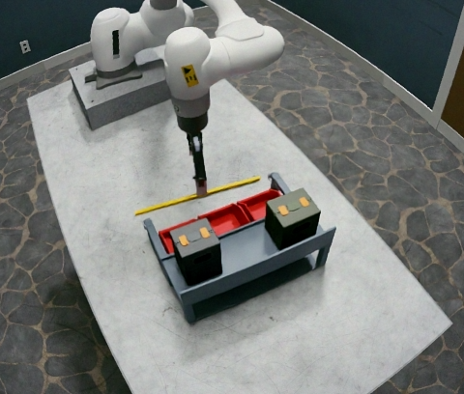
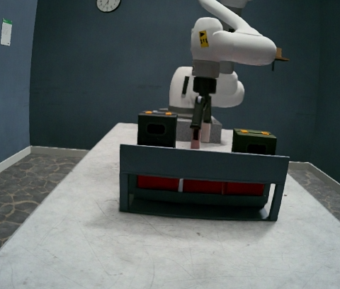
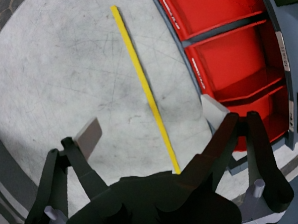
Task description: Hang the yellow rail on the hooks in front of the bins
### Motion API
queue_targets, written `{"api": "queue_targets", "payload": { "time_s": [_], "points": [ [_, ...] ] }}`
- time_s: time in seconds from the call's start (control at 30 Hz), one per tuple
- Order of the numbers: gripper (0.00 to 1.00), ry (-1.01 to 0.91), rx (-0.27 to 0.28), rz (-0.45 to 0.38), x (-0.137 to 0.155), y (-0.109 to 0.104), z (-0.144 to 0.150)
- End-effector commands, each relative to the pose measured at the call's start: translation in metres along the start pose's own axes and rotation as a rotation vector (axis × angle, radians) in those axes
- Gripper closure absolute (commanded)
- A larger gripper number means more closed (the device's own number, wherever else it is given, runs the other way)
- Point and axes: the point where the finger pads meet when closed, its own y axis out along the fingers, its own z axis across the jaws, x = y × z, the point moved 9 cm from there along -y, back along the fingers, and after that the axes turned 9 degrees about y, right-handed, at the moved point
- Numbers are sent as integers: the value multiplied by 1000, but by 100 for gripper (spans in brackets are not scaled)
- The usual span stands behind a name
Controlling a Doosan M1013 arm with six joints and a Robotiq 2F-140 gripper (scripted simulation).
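The yellow rail point(image 1: 195, 196) lies flat on the white table, just in front of the red bins point(image 1: 225, 218); it also shows in the wrist view point(image 3: 143, 86). The grey rack's two hook ends stand at its left point(image 1: 148, 226) and right point(image 1: 275, 181) front corners. My gripper point(image 1: 201, 187) points straight down over the rail's middle, low above the table. It is open and empty, with one finger on each side of the rail in the wrist view point(image 3: 152, 125). In the exterior view the gripper point(image 2: 200, 137) shows behind the rack, and the rail is hidden.
The grey rack point(image 1: 246, 256) carries two dark boxes with orange clips, one on the left point(image 1: 196, 251) and one on the right point(image 1: 292, 217), on its shelf behind the bins. The robot's grey base block point(image 1: 114, 94) stands at the table's far end.
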Motion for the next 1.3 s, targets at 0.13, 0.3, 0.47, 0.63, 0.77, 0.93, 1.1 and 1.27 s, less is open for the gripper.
{"api": "queue_targets", "payload": {
  "time_s": [0.13,0.3,0.47,0.63,0.77,0.93,1.1,1.27],
  "points": [
    [0,-153,-3,0,3,-8,2],
    [0,-153,-3,0,3,-8,2],
    [0,-153,-3,0,3,-8,2],
    [0,-153,-3,0,5,-13,3],
    [0,-153,-3,0,5,-13,3],
    [0,-153,-3,0,5,-13,3],
    [0,-153,-3,0,5,-14,3],
    [0,-153,-3,0,6,-15,3]
  ]
}}
